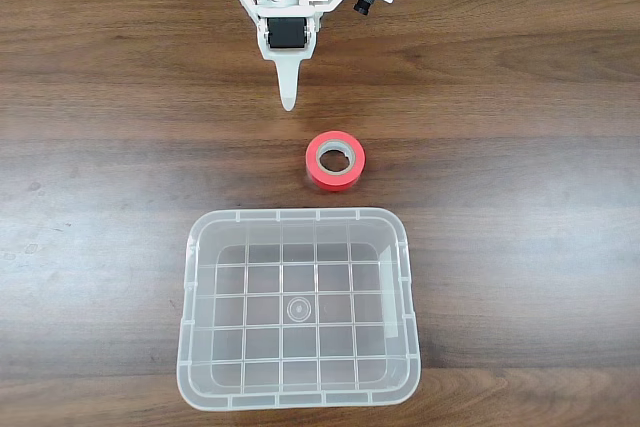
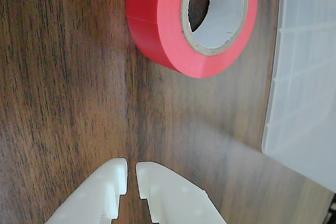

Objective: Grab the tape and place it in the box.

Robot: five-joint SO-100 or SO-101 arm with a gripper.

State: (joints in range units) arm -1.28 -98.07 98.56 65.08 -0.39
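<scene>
Tape lies flat mid-desk, just off the box's far rim, untouched; gripper sits short of it toward the desk's far edge, fingers nearly together, so they'd need spreading before a grab.

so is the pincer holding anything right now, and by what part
Nothing is held. The pincer is nearly shut with only a thin gap and nothing between its fingers, and the tape lies flat on the table, apart from it, beside the box.
</scene>
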